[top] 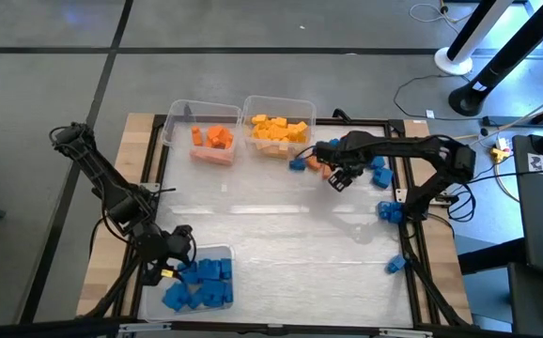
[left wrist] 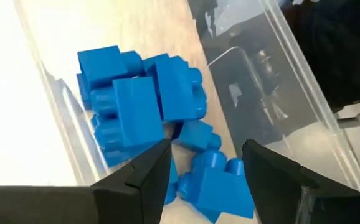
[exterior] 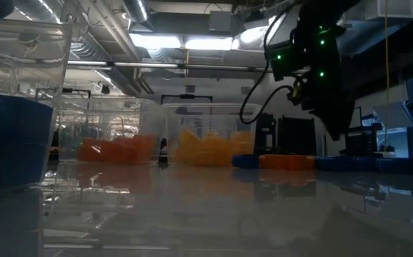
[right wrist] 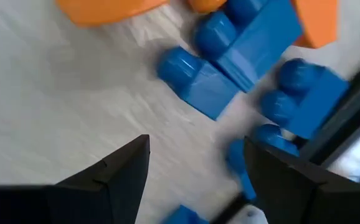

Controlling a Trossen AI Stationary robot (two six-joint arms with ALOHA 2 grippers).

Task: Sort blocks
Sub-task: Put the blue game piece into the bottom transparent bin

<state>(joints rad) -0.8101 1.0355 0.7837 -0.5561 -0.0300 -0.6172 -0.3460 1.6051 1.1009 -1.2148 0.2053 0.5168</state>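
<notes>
From above, the left arm runs down from the upper left of the frame, bent at the elbow, and ends with its left claw (top: 171,253) poised over the clear bin (top: 149,299) at the lower left of the counter (top: 281,244). That claw stands partly open with nothing between its fingers (left wrist: 139,180), and the blue blocks (left wrist: 146,109) lie heaped below it inside the bin. The right arm reaches in from the right edge, folded at its elbow and stretched leftward across the upper middle of the frame, so that the right claw (top: 338,177) hangs just above the counter; its fingers (right wrist: 114,171) are also partly spread and hold nothing. Right under it sits a loose blue block (right wrist: 198,81), with more blue ones and a couple of orange ones (top: 315,164) scattered close by. Other stray blue blocks (top: 388,211) rest near the right rim of the counter. At the upper middle stand two more clear bins side by side: the left one (top: 179,120) holds orange blocks (top: 213,141), and the right one (top: 281,103) holds yellow blocks (top: 279,130).
</notes>
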